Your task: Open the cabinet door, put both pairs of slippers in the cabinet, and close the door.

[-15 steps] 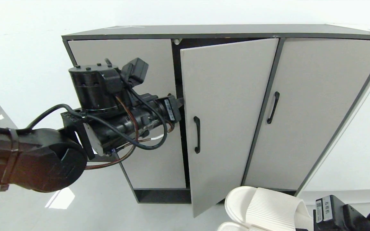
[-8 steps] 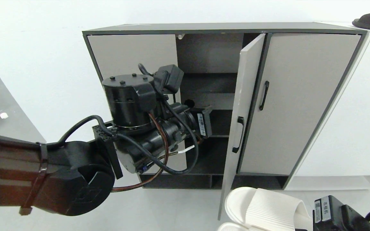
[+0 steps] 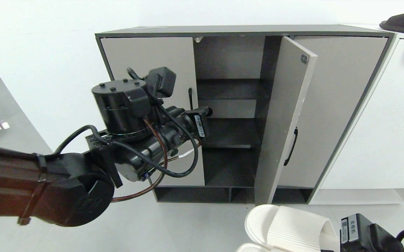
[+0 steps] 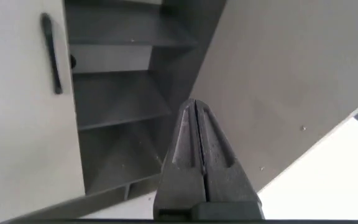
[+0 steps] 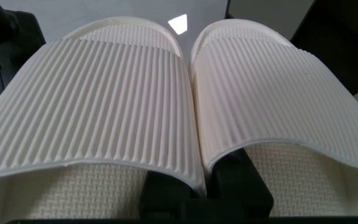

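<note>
The head view gives me the whole grey cabinet (image 3: 244, 29) on pale glossy floor (image 3: 187, 227), middle door (image 3: 282, 122) swung wide, dark shelves (image 3: 230, 131) inside, a dark slipper (image 3: 403, 21) by its top right corner. My left wrist view adds the left gripper (image 4: 195, 109), fingers pressed together on nothing, facing the opening. The right wrist view shows the right gripper (image 5: 204, 190) clamping the white slippers (image 5: 104, 99) side by side.

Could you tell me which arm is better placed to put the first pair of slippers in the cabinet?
Right. Its tool carries the white slippers near the open door; the left tool is shut and empty by the shelves.
</note>
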You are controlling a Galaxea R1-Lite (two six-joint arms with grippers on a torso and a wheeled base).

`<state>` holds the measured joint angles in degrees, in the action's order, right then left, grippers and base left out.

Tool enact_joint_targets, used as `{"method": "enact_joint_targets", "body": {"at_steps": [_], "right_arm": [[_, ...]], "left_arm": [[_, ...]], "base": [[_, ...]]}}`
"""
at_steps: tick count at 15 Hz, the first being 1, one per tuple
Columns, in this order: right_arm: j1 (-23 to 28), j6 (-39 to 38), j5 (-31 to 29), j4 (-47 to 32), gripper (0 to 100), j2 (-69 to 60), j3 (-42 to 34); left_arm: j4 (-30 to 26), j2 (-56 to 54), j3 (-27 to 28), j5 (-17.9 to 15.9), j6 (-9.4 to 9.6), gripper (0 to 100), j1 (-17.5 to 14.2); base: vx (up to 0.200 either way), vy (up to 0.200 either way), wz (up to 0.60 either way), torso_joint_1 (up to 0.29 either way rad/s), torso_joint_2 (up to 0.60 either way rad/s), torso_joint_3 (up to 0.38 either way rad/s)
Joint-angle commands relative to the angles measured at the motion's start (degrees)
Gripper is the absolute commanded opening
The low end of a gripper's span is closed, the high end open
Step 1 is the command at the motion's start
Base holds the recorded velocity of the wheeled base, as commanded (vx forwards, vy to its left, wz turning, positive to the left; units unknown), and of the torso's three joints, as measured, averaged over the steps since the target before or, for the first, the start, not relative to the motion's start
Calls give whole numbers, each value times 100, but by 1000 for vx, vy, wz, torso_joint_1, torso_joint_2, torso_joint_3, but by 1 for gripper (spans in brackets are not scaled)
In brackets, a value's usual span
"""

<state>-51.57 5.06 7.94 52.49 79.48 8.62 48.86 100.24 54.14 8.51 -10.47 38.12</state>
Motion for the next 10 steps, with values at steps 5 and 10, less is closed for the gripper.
{"method": "enact_joint_targets", "body": {"at_steps": [5,10], "right_arm": [[6,4,-3,-2,0,15,-9],[6,4,-3,-2,0,23,-9]], "left_arm": [[-140,1648,1837,-60,19,0,600],[-386,1920,2382,-157,19,0,996]], "base": [[0,0,0,0,0,0],[0,0,0,0,0,0]]}}
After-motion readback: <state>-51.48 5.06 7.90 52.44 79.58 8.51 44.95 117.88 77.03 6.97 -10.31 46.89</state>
